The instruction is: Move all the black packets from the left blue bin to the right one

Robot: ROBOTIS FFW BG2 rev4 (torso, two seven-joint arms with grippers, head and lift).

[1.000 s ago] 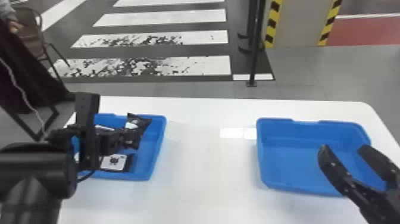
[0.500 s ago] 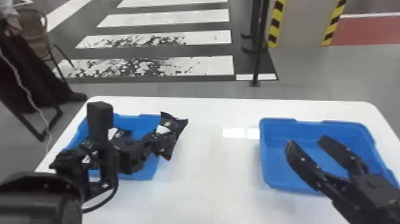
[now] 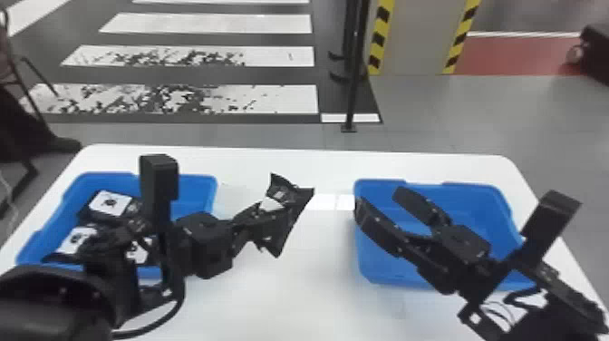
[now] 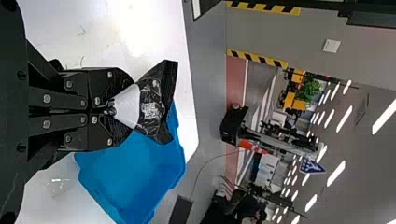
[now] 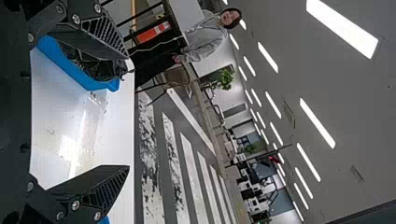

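- Several white stripes on the floor beyond the tabletop, with a black pole, a grey panel edged in yellow and black, and part of a chair off at the left.
- In the way over the left blue bin: the left arm, crossing above and covering part of the inside.
- Likewise over the right blue bin: the right arm and right pincer, fingers spread well apart with nothing between, tips near the bin's left edge.
- Inside the left blue bin: at least three black packets with white labels, one toward the back, two nearer the front, partly hidden by the left arm.
- Inside the right blue bin: bare blue base wherever visible around the right pincer.
- Above the tabletop between both bins: one more black packet, pinched at a narrow end by the left pincer, with the wide end pointing outward.
- Compared with a second ago: carried from above the left blue bin out past its right side, toward the right blue bin. Also moved leftward across the right blue bin: the right pincer, just as widely spread.
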